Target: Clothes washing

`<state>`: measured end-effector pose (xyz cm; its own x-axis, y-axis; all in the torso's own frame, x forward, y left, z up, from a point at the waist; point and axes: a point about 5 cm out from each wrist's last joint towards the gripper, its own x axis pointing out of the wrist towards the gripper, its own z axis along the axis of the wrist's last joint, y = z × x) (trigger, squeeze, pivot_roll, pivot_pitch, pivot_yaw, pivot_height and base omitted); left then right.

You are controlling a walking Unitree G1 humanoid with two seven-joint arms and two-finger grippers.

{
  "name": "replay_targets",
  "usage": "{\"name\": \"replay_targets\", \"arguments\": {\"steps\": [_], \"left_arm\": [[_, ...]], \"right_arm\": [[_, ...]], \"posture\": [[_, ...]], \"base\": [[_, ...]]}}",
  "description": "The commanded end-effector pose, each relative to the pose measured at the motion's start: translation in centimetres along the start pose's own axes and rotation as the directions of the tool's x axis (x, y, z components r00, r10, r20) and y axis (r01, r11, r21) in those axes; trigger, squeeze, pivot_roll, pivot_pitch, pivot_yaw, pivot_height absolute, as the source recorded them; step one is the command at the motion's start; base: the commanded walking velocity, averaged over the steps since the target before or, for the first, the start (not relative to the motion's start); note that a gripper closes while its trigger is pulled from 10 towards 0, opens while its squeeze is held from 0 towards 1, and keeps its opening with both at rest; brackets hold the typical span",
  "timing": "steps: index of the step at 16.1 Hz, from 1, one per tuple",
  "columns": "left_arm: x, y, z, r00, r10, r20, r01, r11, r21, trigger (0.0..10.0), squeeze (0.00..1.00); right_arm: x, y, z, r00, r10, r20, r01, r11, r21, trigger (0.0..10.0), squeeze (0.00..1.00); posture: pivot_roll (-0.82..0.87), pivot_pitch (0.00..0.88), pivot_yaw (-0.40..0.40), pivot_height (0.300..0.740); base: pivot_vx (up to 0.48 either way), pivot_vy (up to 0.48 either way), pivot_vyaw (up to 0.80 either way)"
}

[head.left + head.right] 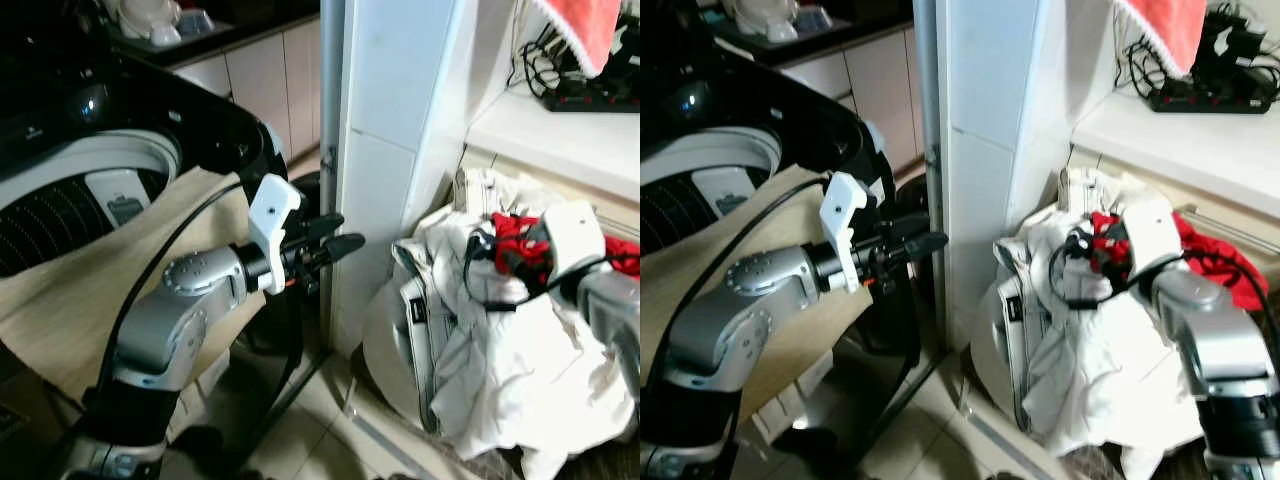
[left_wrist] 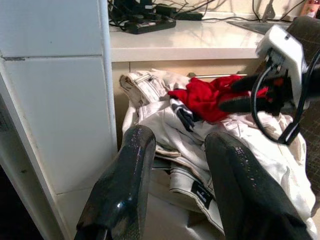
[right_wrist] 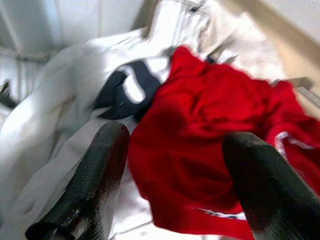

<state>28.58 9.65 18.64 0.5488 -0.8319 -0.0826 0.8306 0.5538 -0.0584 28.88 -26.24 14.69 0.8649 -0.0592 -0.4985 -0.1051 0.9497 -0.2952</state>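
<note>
Washing machine [image 1: 90, 190] at far left, beige wooden board in front of it; left gripper [image 1: 322, 246] held out toward the white pillar [image 1: 385, 150], fingers slightly parted, holding nothing; further right, heap of white laundry [image 1: 480, 350] with red garment [image 3: 200, 135] on top, right gripper [image 3: 175, 170] spread open just above it

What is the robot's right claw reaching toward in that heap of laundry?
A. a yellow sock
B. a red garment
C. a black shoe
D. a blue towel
B: the right gripper has its two black fingers spread open over the red garment, which lies on top of the white clothes in the pile.
</note>
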Motion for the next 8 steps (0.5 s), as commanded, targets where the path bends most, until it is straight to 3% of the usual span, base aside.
{"name": "replay_targets", "arguments": {"steps": [1,3,5,6,7,8], "left_arm": [[0.0,-0.5,-0.1,1.0,-0.025,-0.014,0.025,1.0,-0.01,10.0,0.0],[-0.2,-1.6,-0.3,0.992,-0.113,-0.051,0.113,0.994,-0.01,10.0,0.0],[-0.3,-1.7,-0.4,0.992,-0.115,-0.06,0.115,0.993,-0.01,10.0,0.0],[-0.4,-1.7,-0.5,0.992,-0.107,-0.069,0.107,0.994,-0.016,10.0,0.0],[-0.5,-1.7,-0.5,0.991,-0.108,-0.078,0.107,0.994,-0.021,10.0,0.0],[-0.5,-1.7,-0.5,0.991,-0.11,-0.082,0.108,0.994,-0.023,10.0,0.0]], "right_arm": [[0.0,0.1,0.2,1.0,0.016,0.013,-0.016,1.0,-0.016,10.0,1.0],[0.1,0.3,0.0,0.999,0.048,-0.006,-0.048,0.997,-0.053,10.0,1.0],[0.1,0.1,-0.1,1.0,0.026,-0.017,-0.028,0.995,-0.098,10.0,1.0],[0.0,-0.2,-0.4,0.999,0.004,-0.041,-0.011,0.986,-0.168,10.0,0.59],[-0.1,-0.2,-0.6,0.998,0.017,-0.058,-0.028,0.979,-0.2,10.0,0.0],[-0.2,-0.1,-0.7,0.998,0.025,-0.065,-0.038,0.977,-0.21,10.0,0.0]], "posture": [[-0.09,0.0,0.042,0.74],[-0.09,0.0,0.044,0.74],[-0.08,0.0,0.045,0.74],[-0.08,0.0,0.044,0.74],[-0.08,0.0,0.044,0.74],[-0.08,0.0,0.044,0.74]], "base": [[0.0,0.0,0.0],[0.0,0.0,0.0],[0.0,0.0,0.0],[0.0,0.0,0.0],[0.0,0.0,0.0],[0.0,0.0,0.0]]}}
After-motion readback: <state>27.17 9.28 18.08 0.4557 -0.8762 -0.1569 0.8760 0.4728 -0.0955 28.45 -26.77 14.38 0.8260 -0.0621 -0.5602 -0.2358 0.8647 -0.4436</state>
